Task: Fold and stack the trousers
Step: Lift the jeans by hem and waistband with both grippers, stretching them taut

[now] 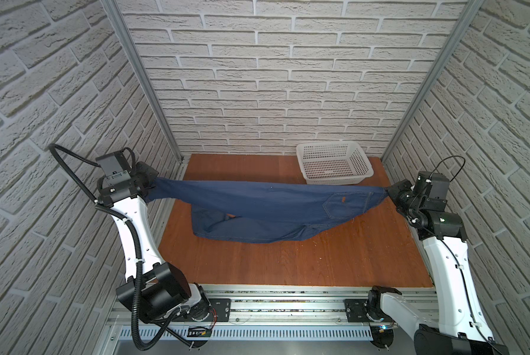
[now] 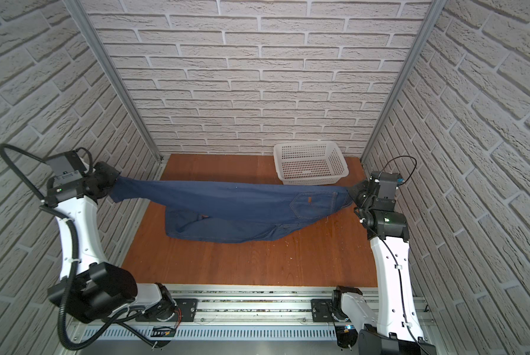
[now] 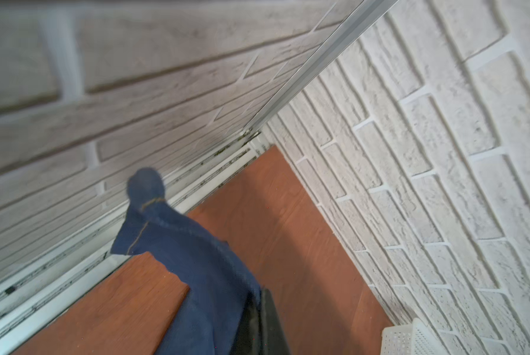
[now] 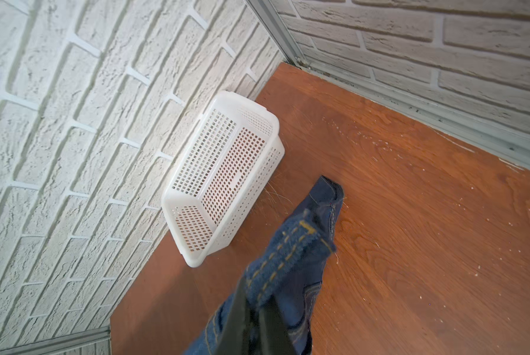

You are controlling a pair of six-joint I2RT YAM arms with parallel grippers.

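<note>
The dark navy trousers (image 1: pixel 266 206) (image 2: pixel 236 204) hang stretched across the wooden table between both arms in both top views. One leg runs taut from left to right; the other sags onto the table below it. A back pocket with a small tan patch (image 1: pixel 343 200) faces up near the right end. My left gripper (image 1: pixel 151 184) (image 2: pixel 113 181) is shut on the leg hem (image 3: pixel 196 261) at the far left, above the table's edge. My right gripper (image 1: pixel 388 191) (image 2: pixel 351 192) is shut on the stitched waistband (image 4: pixel 283 258) at the right. The fingertips are mostly buried in denim.
A white perforated basket (image 1: pixel 334 166) (image 2: pixel 311 166) (image 4: pixel 226 172) stands at the back right of the table, just behind the waistband end. Brick-pattern walls close in on three sides. Bare wood (image 1: pixel 288 264) lies in front of the trousers.
</note>
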